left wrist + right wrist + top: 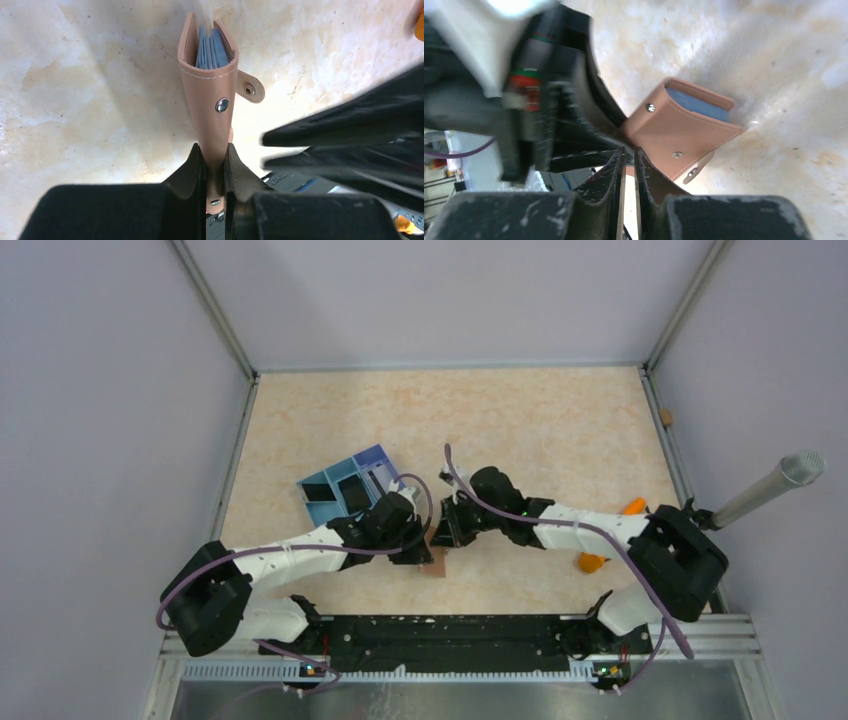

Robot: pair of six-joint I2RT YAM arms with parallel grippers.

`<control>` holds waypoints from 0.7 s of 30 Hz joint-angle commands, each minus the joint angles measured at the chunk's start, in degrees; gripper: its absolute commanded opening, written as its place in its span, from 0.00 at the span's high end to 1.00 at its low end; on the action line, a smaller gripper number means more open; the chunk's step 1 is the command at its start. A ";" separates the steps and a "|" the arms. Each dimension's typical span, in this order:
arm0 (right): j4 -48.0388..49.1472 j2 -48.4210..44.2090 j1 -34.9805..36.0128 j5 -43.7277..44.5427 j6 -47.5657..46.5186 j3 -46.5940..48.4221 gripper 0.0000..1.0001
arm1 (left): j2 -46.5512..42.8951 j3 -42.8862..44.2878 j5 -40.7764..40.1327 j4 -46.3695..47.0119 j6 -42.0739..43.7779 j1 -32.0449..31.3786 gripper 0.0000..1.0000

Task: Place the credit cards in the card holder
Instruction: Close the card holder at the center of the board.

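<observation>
The card holder (210, 105) is a tan-brown leather wallet with snap studs, held edge-on over the table. My left gripper (215, 151) is shut on its lower end. Light blue credit cards (210, 49) sit inside its open top pocket, and their blue edge (699, 104) also shows in the right wrist view, tucked inside the card holder (679, 132). My right gripper (629, 152) is shut with only a thin slit between the fingers and nothing in it; its tips sit right beside the holder's corner. From above, both grippers meet over the holder (436, 563).
A blue box with divided compartments (345, 485) lies just behind the left arm. Two orange carrot-shaped objects (634, 506) (592, 562) lie by the right arm. A grey cylinder (770, 488) juts in from the right wall.
</observation>
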 commanded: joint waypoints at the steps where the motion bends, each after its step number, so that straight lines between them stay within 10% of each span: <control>1: -4.44 -9.19 0.97 7.92 0.22 2.04 0.82 | -0.07 -0.40 -1.38 -1.48 0.88 -0.80 1.00; 10: -18.62 -7.96 0.93 20.49 3.82 3.82 0.62 | 0.40 0.10 -0.95 -1.70 0.75 -0.80 1.00; 21: -15.40 -3.06 0.98 15.93 5.87 4.01 0.73 | 0.47 0.28 -0.75 -1.87 0.71 -0.80 1.00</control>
